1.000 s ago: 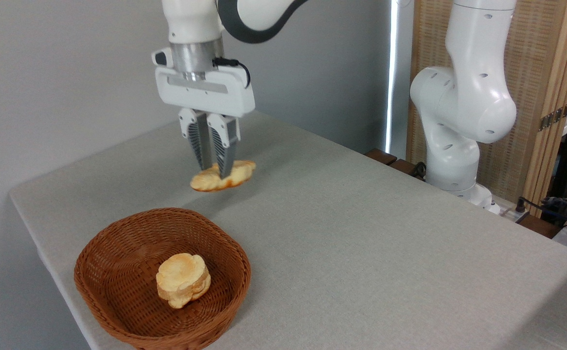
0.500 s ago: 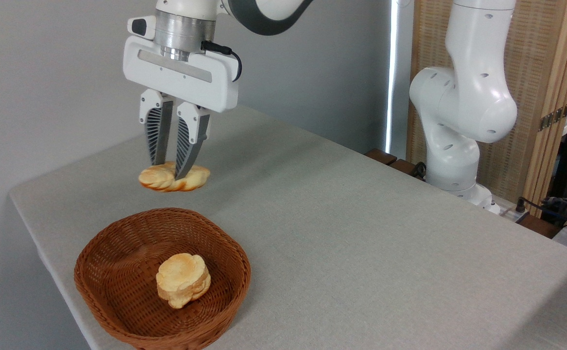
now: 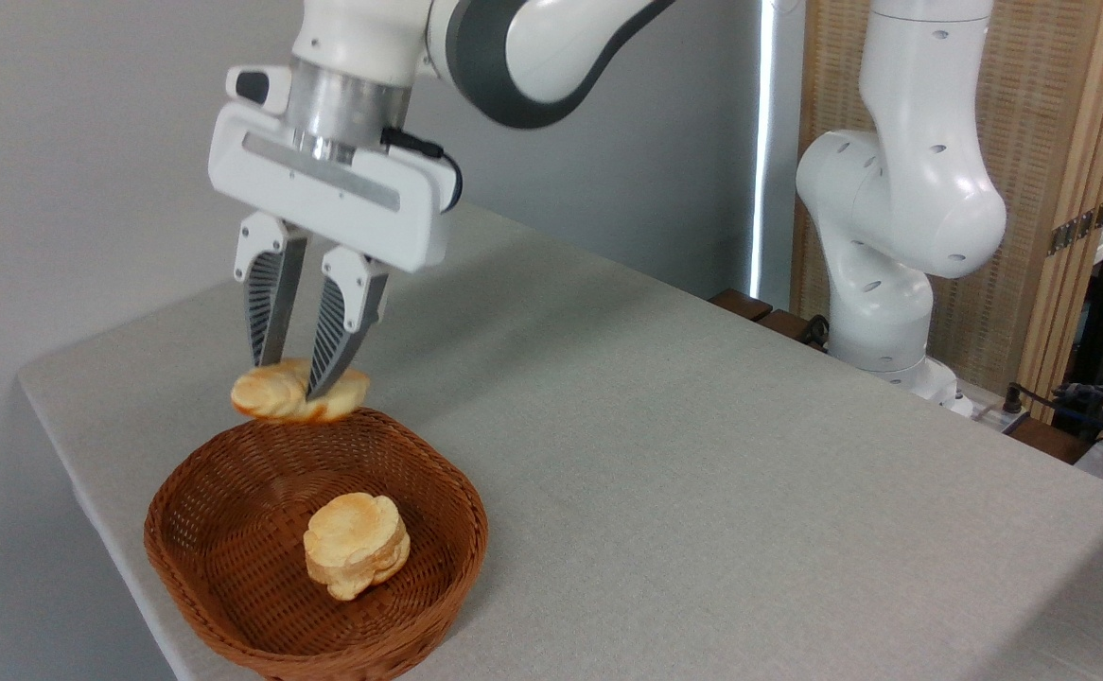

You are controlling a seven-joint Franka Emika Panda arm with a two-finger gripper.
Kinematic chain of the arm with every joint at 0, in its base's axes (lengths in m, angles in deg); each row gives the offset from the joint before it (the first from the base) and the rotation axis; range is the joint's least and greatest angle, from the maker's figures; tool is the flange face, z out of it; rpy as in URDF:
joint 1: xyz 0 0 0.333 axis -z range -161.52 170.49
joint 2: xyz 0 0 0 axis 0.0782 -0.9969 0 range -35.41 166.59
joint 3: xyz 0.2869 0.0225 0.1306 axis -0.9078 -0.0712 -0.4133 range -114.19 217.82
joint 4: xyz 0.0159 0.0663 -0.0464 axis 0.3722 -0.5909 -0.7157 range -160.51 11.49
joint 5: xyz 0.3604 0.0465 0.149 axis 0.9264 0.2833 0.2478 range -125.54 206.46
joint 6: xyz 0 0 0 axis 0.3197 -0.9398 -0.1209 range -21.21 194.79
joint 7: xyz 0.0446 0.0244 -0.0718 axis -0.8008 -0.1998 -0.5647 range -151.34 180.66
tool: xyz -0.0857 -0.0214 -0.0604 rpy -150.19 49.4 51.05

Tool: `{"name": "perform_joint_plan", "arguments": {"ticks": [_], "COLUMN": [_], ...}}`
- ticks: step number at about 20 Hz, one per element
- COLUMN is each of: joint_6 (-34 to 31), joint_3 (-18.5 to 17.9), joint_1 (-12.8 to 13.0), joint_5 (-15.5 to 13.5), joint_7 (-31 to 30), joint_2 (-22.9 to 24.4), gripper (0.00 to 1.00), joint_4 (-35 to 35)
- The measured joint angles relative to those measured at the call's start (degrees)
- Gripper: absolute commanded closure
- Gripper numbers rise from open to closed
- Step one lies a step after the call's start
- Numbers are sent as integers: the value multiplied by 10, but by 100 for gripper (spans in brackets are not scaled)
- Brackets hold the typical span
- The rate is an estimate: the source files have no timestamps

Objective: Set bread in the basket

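Table (image 3: 703, 454): grey cloth-like top, takes up most of the view, its rounded corner at the left against a plain grey wall (image 3: 88, 142). Behind the right side, a slatted wooden screen (image 3: 1043, 189).

Robot arm (image 3: 892, 208): white, its base standing at the table's far right edge, upper links reaching across the top of the view to the left and ending in a white hand block with a short black cable.

Basket (image 3: 230, 530): reddish-brown wicker, oval and shallow, near the table's front left corner. Sits flat on the cloth.

Gripper (image 3: 288, 378): pointing down, slightly tilted, above the basket's far rim. Two grey ribbed fingers (image 3: 336, 326) drawn narrow and clamped on the bread.

Bread (image 3: 272, 397): twisted golden loaf with browner ridges, held crosswise between the fingertips, roughly level, clear of the table. It hangs just over the far edge of the basket; whether it touches the rim cannot be told.

Bun (image 3: 356, 544): round, pale, layered, lying inside the basket toward its right half, apart from the held loaf.
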Motion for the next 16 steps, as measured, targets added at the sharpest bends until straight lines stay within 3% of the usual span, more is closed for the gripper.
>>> {"name": "perform_joint_plan", "arguments": {"ticks": [8,16], "joint_6": [45,48], "joint_3": [-5,-6], "joint_1": [-8,-9], "joint_5": [0,0], "joint_7": [0,0], "joint_2": [-36,-39], "gripper": [0,0], "joint_4": [0,3]}}
